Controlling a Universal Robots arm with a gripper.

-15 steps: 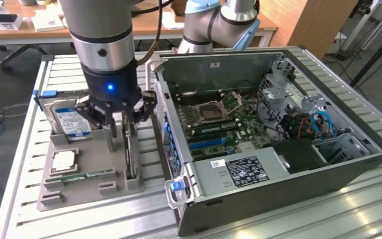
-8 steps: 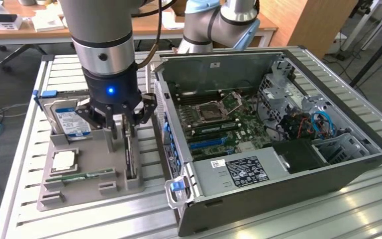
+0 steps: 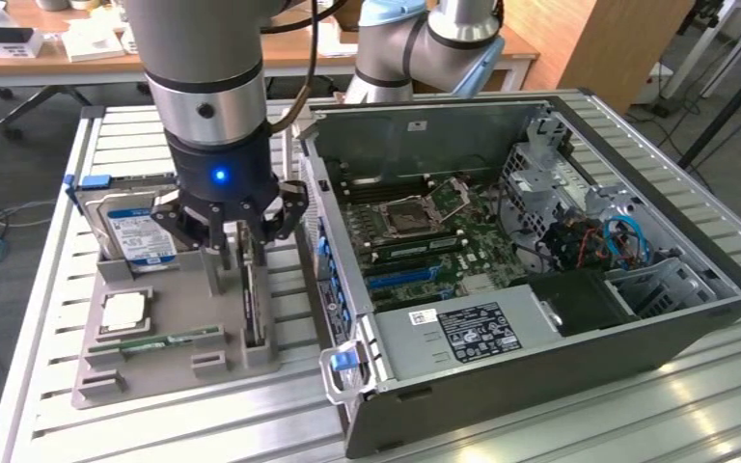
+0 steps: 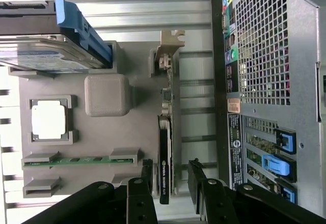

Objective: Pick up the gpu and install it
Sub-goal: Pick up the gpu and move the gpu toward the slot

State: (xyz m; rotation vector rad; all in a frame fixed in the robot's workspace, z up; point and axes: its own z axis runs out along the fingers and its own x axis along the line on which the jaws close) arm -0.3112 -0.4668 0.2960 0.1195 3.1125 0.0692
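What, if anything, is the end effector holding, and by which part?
Nothing: the open end effector straddles the gpu near its end away from the bracket, without clamping it.

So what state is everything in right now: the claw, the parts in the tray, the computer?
claw: open, fingers either side of the gpu
gpu: standing on edge in its tray slot, not lifted
hard drive: on edge in its tray holder
processor chip: lying flat in its pocket
memory stick: seated in its tray slot
computer case: side open, motherboard exposed
arm's blue light: lit
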